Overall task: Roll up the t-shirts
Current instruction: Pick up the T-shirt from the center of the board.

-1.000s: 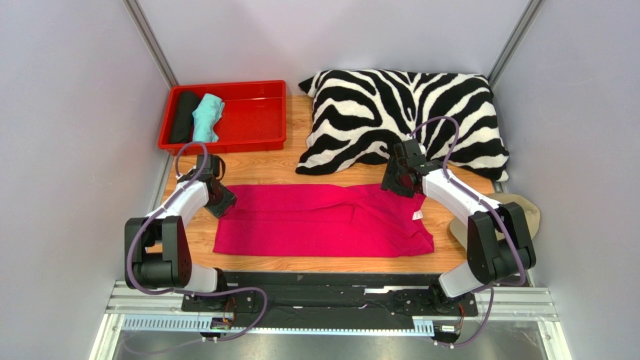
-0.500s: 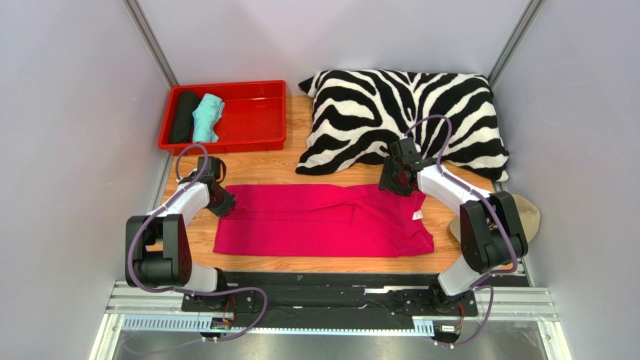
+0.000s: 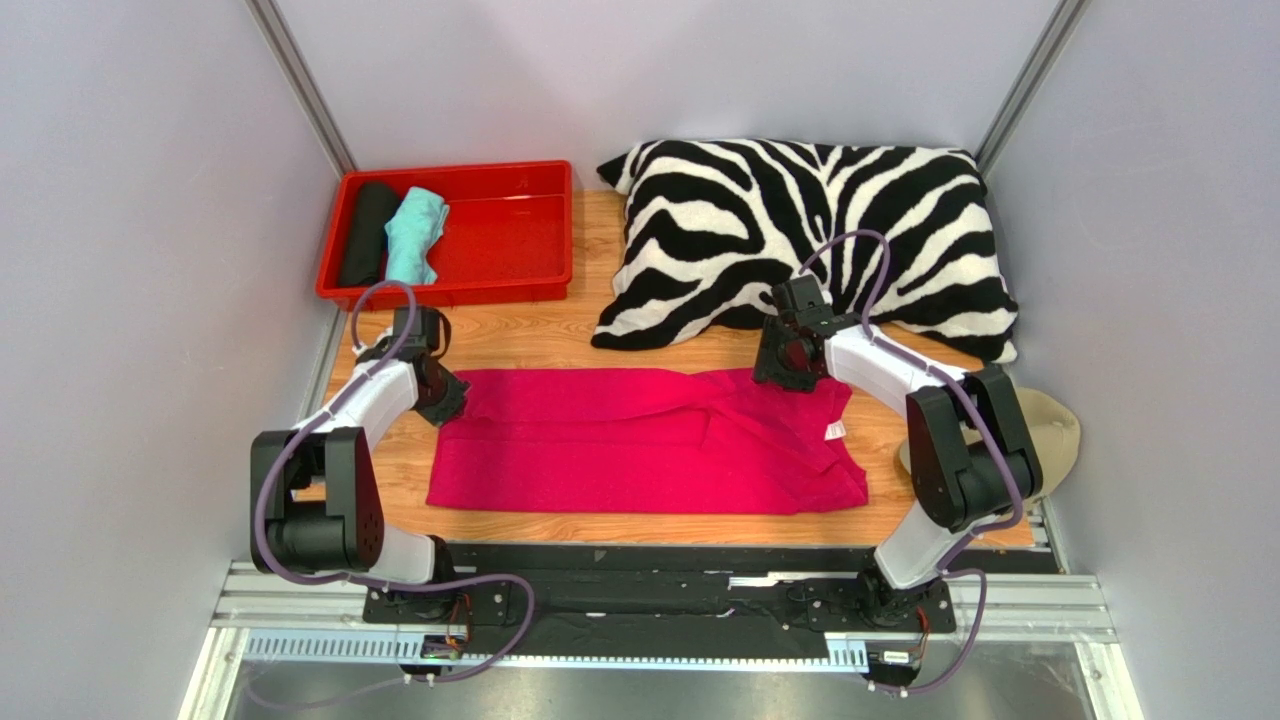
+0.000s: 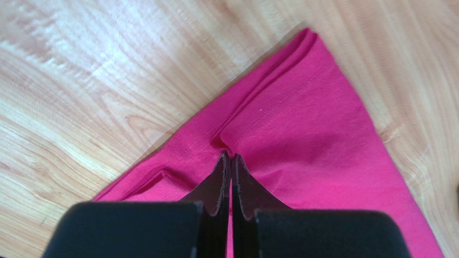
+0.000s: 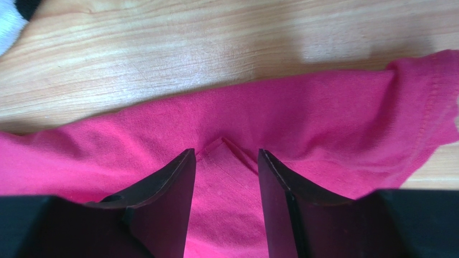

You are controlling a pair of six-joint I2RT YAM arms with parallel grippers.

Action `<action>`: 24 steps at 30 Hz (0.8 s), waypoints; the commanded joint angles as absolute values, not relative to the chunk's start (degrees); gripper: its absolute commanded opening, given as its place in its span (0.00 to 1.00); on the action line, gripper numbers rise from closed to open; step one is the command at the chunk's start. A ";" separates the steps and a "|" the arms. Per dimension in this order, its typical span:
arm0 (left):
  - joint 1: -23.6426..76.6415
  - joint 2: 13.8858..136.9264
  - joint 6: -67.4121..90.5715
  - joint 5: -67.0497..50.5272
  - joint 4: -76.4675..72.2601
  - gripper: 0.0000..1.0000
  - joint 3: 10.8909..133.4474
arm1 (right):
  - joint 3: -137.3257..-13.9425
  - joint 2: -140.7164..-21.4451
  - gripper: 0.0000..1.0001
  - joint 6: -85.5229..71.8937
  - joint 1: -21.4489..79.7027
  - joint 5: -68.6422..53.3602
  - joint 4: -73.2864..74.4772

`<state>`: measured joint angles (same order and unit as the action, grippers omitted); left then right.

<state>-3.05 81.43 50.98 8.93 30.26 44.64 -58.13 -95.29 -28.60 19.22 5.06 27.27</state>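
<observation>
The pink t-shirt point(image 3: 646, 443) lies flat on the near table point(image 3: 526, 342); only my wrist views show my left gripper point(image 4: 230, 157) pinched on its far-left corner and my right gripper point(image 5: 226, 154) spread over a ridge at its far edge, arms point(image 3: 368, 405) reaching low.

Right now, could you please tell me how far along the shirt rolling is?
Done: a black roll and a teal roll lie in the red tray. In hand: the pink shirt lies flat as a folded strip, left hand pinched shut on its corner, right hand open over its far edge. Left: rolling it.
</observation>
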 commanded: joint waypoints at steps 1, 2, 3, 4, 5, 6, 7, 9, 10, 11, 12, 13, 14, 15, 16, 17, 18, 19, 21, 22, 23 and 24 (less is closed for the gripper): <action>-3.43 79.89 48.61 9.67 29.00 0.00 47.37 | -59.15 -96.59 0.47 -28.30 20.13 6.67 25.31; -3.43 79.63 48.52 9.75 28.92 0.00 47.37 | -58.98 -96.68 0.46 -28.39 20.21 7.03 25.05; -3.43 79.54 48.17 9.76 28.92 0.00 47.46 | -58.89 -96.77 0.45 -28.56 20.21 6.94 24.96; -3.34 79.63 48.08 9.76 28.83 0.00 47.63 | -58.89 -96.94 0.42 -28.65 20.21 6.86 24.87; -3.43 79.54 47.82 9.67 28.92 0.00 47.72 | -58.89 -97.03 0.40 -28.74 20.21 7.03 25.05; -3.43 79.63 47.64 9.75 28.92 0.00 47.81 | -58.97 -97.03 0.38 -28.91 20.30 6.94 25.05; -3.43 79.54 47.55 9.76 28.83 0.00 47.99 | -59.06 -96.94 0.32 -28.92 20.30 6.94 25.22; -3.43 79.45 47.29 9.76 28.92 0.00 48.25 | -59.06 -96.24 0.24 -29.18 20.39 7.03 25.75; -3.51 79.37 47.20 9.93 29.00 0.00 48.51 | -59.06 -95.81 0.17 -29.18 20.39 7.12 26.01; -3.43 79.37 46.94 10.02 29.00 0.00 48.60 | -58.98 -95.02 0.14 -29.27 20.39 7.03 26.45; -3.51 79.37 46.93 10.11 29.26 0.00 48.86 | -58.97 -94.57 0.11 -29.27 20.48 6.68 26.80; -3.52 79.37 46.85 10.46 29.35 0.00 49.13 | -58.97 -94.14 0.08 -29.35 20.39 6.85 27.07; -3.34 79.19 46.50 10.55 29.27 0.00 49.22 | -58.89 -93.26 0.08 -29.27 20.56 6.77 27.77; -3.51 79.02 46.49 10.98 29.35 0.00 49.39 | -58.80 -92.82 0.06 -29.44 20.65 6.77 28.03; -3.43 79.01 46.41 11.07 29.27 0.00 49.48 | -58.71 -92.38 0.06 -29.27 20.92 6.59 28.56; -3.43 78.67 46.06 11.07 29.18 0.00 49.57 | -58.71 -92.03 0.06 -29.27 21.09 6.59 28.83; -3.43 78.58 45.97 11.16 29.01 0.00 49.66 | -58.54 -91.15 0.06 -29.27 21.09 6.50 29.09; -3.43 78.40 45.88 11.25 28.92 0.00 49.75 | -58.45 -90.79 0.06 -29.35 21.53 6.50 29.35; -3.43 78.22 45.70 11.34 28.83 0.00 49.83 | -58.01 -89.83 0.06 -29.44 21.62 5.72 29.88; -3.51 78.31 45.53 11.42 28.92 0.00 50.01 | -57.75 -89.04 0.06 -29.53 21.80 5.36 30.06; -3.43 78.48 45.53 11.51 28.83 0.00 50.10 | -57.48 -88.77 0.06 -29.53 21.97 5.10 30.06; -3.43 78.49 45.53 11.60 28.83 0.00 50.27 | -57.31 -88.51 0.06 -29.62 22.06 4.84 30.06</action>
